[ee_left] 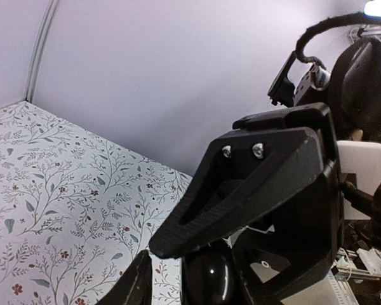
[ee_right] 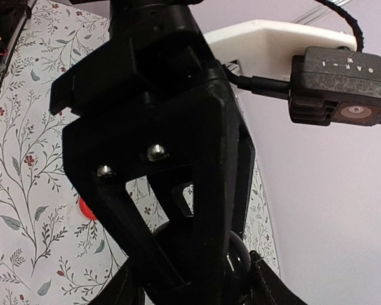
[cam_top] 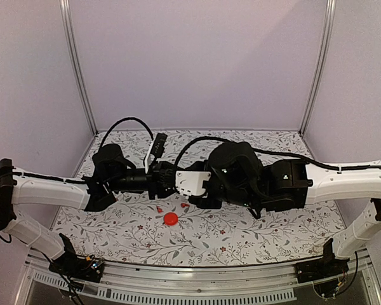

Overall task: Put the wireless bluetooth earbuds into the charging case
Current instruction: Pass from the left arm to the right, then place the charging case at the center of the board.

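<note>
Weighing how two tiny red earbuds will handle while both pincers meet above them.

One red earbud (cam_top: pixel 159 209) and the other red earbud (cam_top: pixel 185 204) lie loose on the counter (cam_top: pixel 260 232), apart from each other, each just beside the red round case (cam_top: pixel 171 218). The left pincer (ee_left: pixel 206 287) and right pincer (ee_right: pixel 193 289) are nose to nose in the air around a glossy black round piece (ee_right: pixel 236 259), perhaps another case. The right one clamps it, and the left one is opening. We judge the earbuds feather-light, hard and smooth, prone to skid or flick away under a fingertip. We would come straight down and pinch across the fattest part of the body with a gentle squeeze.
</note>
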{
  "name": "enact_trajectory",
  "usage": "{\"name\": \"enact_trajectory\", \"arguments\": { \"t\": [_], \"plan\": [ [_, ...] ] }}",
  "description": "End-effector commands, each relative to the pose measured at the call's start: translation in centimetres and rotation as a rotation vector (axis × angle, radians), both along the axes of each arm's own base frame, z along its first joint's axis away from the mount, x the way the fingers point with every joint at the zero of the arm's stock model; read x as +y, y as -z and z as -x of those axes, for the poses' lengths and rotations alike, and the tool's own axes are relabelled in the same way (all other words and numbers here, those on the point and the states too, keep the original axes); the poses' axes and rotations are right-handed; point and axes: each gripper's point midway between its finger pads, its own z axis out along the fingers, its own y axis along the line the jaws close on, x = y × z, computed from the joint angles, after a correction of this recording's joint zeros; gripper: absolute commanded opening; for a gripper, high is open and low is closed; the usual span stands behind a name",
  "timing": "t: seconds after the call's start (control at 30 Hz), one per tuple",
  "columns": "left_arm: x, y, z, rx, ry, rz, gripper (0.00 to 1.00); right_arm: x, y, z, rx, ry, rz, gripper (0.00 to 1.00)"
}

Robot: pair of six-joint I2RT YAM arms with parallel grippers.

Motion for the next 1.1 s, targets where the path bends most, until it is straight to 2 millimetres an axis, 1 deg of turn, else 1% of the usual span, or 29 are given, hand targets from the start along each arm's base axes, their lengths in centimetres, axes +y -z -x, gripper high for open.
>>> {"name": "enact_trajectory", "arguments": {
  "t": [0.0,0.13,0.27,0.3,0.33,0.37,0.4,0.43,0.5,0.57,0.67,0.8,0.83,0.9,0.93,0.97,1.0,1.07],
  "plan": [
    [0.0,-1.8,-1.2,-0.041,-0.058,0.038,0.43,1.2,-0.7,1.1,0.058,-0.055,-0.072,0.36],
    [0.3,-1.9,-1.4,-0.044,-0.07,0.035,0.5,0.3,-0.9,0.3,0.087,-0.033,-0.096,0.36],
    [0.9,-1.9,-1.7,-0.049,-0.095,0.032,0.64,-1.1,-0.1,-1.1,0.122,0.009,-0.103,0.36],
    [1.2,-1.9,-1.8,-0.05,-0.105,0.033,0.71,-1.6,0.1,-1.6,0.138,0.028,-0.112,0.36],
    [1.5,-1.9,-2.1,-0.05,-0.122,0.033,0.8,-2.1,0.5,-2.2,0.156,0.042,-0.115,0.36],
    [1.9,-1.9,-2.3,-0.05,-0.141,0.031,0.93,-2.9,0.7,-2.8,0.183,0.058,-0.13,0.36],
    [2.5,-2.1,-2.7,-0.053,-0.168,0.034,0.99,-3.9,1.1,-4.1,0.218,0.095,-0.149,0.36],
    [2.9,-1.7,-3.3,-0.041,-0.198,0.025,0.99,-4.5,1.5,-4.5,0.247,0.105,-0.164,0.36],
    [4.0,-1.6,-4.6,-0.017,-0.268,0.008,1.0,-6.6,2.5,-6.8,0.312,0.173,-0.201,0.36],
    [5.1,-1.1,-6.0,0.012,-0.344,-0.019,1.0,-8.3,3.6,-8.4,0.373,0.233,-0.235,0.36],
    [6.7,-0.7,-7.7,0.047,-0.446,-0.05,1.0,-10.1,5.7,-10.5,0.463,0.31,-0.271,0.37],
    [7.9,-0.6,-8.8,0.053,-0.506,-0.071,1.0,-11.9,9.3,-13.3,0.596,0.394,-0.307,0.38],
    [8.2,-0.4,-9.0,0.053,-0.522,-0.08,1.0,-12.4,10.6,-14.1,0.634,0.428,-0.309,0.38],
    [8.6,0.1,-9.4,0.065,-0.551,-0.103,1.0,-13.4,12.3,-15.6,0.693,0.485,-0.323,0.38],
    [8.7,0.3,-9.5,0.071,-0.559,-0.114,1.0,-13.7,12.8,-16.2,0.711,0.505,-0.334,0.38],
    [8.8,0.6,-9.6,0.078,-0.562,-0.127,1.0,-14.0,13.9,-16.8,0.735,0.53,-0.327,0.38],
    [8.9,0.9,-9.6,0.085,-0.566,-0.139,1.0,-14.4,14.4,-17.4,0.751,0.553,-0.33,0.38],
    [9.1,1.4,-9.8,0.094,-0.58,-0.156,1.0,-14.9,16.1,-18.4,0.788,0.59,-0.32,0.38]
  ]
}}
